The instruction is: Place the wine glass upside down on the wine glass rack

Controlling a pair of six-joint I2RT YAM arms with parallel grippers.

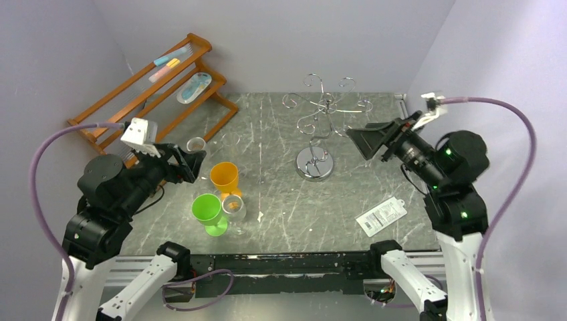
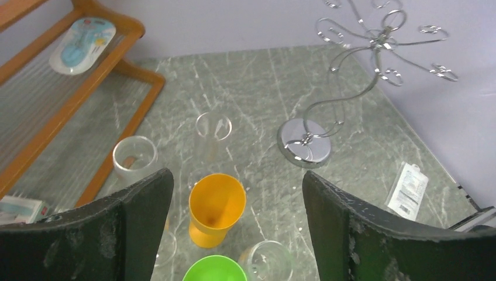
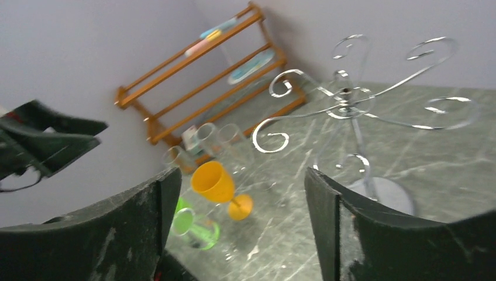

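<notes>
The left arm (image 1: 114,187) is folded at the left side of the bench (image 1: 287,200). Its elbow is drawn back and its wrist reaches forward and to the right, nearly level. The left jaws are spread wide and grasp nothing; they hang above the bench, clear of everything on it.

In the left wrist view the orange glass (image 1: 224,176) sits between the two fingers, lower and farther out, touching neither. It stands upright on its foot, rim up. The green glass (image 1: 207,208) stands just nearer the arms' bases, also rim up, with a clear glass (image 1: 235,206) just beside it on the right. Three more clear ones (image 1: 196,144) stand farther back, near the foot of the wooden shelf (image 1: 144,90). Which of these the task means, I cannot tell.

The right arm (image 1: 455,167) is raised, with its forearm pointing left across the bench. The right jaws are released too – wide and empty – held up at about the level of the rack's curled arms, just to its right and not touching it.

The rack (image 1: 326,107) stands upright at the back middle of the bench on its round base, well apart from the glasses. In the right wrist view its curls lie ahead, between the fingers and to their right, somewhat blurred.

A flat packet (image 1: 381,217) lies near the right arm's base.
</notes>
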